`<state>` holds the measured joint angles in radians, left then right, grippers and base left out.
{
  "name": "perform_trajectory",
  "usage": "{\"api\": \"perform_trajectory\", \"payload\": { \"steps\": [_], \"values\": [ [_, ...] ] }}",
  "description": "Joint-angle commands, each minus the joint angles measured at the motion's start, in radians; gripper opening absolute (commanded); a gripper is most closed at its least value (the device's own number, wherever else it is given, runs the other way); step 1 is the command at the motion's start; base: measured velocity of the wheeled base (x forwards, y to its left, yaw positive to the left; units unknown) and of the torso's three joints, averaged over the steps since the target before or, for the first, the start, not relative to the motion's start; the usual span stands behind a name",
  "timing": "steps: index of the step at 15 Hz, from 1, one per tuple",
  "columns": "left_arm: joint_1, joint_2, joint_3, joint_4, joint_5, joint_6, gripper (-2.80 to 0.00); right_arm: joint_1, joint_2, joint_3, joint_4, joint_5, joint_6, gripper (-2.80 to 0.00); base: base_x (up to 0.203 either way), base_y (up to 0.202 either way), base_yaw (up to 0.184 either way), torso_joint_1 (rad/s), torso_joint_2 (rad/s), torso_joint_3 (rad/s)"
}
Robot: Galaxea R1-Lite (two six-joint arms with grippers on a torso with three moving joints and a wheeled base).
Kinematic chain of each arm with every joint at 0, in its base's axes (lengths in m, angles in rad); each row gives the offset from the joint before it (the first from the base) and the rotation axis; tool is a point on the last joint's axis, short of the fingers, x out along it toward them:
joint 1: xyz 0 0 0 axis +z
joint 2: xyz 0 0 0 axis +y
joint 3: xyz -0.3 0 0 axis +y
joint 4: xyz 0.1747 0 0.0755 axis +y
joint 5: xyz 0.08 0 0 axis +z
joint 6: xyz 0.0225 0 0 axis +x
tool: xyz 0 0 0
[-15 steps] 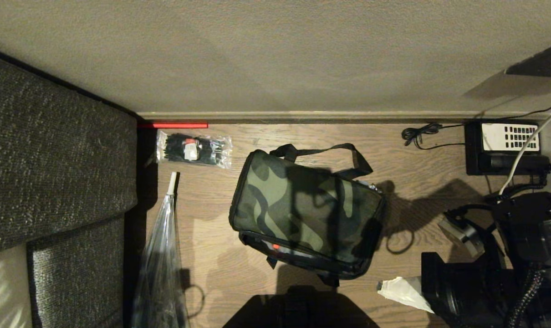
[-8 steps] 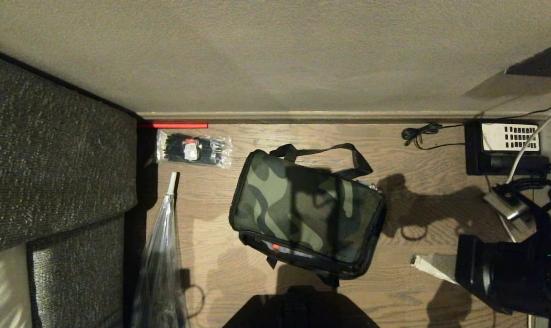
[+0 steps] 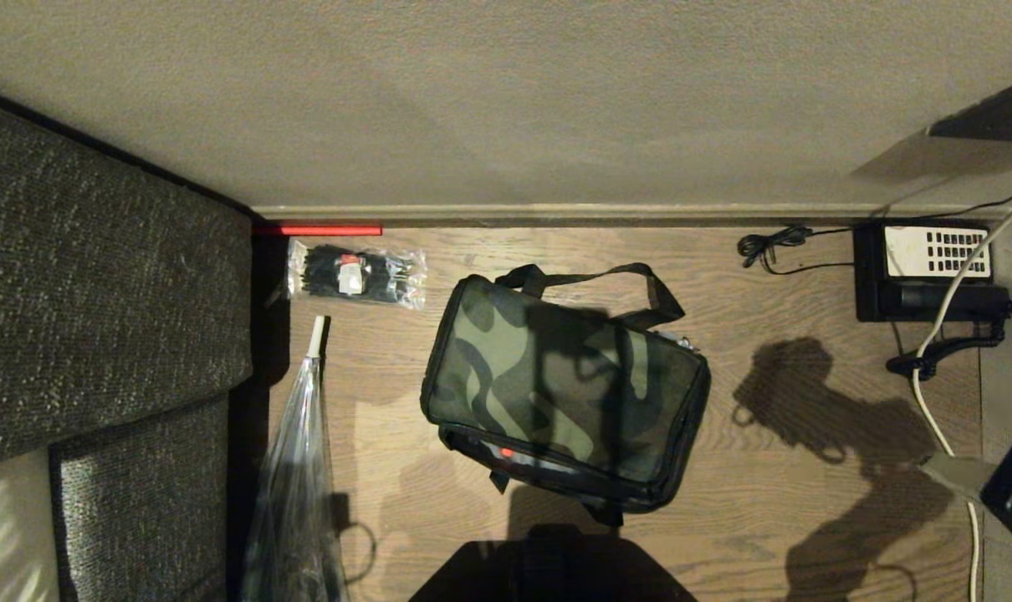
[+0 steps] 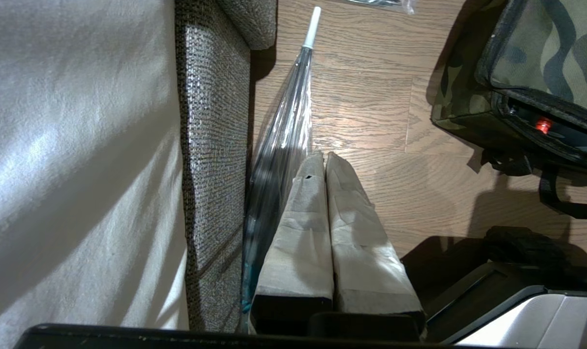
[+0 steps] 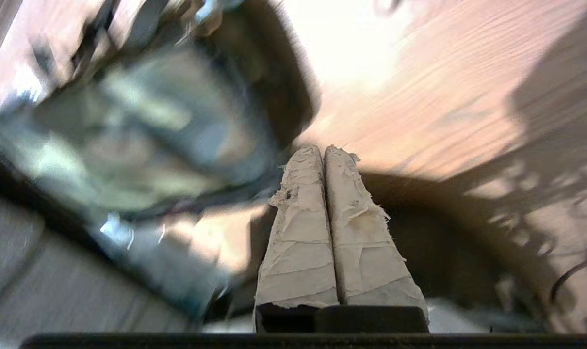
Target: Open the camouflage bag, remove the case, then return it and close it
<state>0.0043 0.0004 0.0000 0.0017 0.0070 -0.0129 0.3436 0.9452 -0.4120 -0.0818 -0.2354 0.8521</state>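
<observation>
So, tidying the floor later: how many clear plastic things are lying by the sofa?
2: a clear packet of black items near the wall, and a clear folded umbrella alongside the sofa. More may be hidden.

1. You see the bag (image 3: 564, 389) lying flat on the wood floor, camouflage top up, lid down.
2. Its black strap arches at the far side, towards the wall.
3. Along its near edge the black trim gapes slightly, with a small red spot showing; you cannot see the case.
</observation>
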Motion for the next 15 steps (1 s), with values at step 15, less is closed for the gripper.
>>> {"api": "perform_trajectory", "payload": {
  "steps": [15],
  "values": [
    [0.000, -0.002, 0.002, 0.000, 0.001, -0.001, -2.80, -0.348, -0.835, 0.113, 0.446, -0.060, -0.428, -2.80, 0.000, 0.000, 0.000, 0.000, 0.00, 0.000]
  ]
}}
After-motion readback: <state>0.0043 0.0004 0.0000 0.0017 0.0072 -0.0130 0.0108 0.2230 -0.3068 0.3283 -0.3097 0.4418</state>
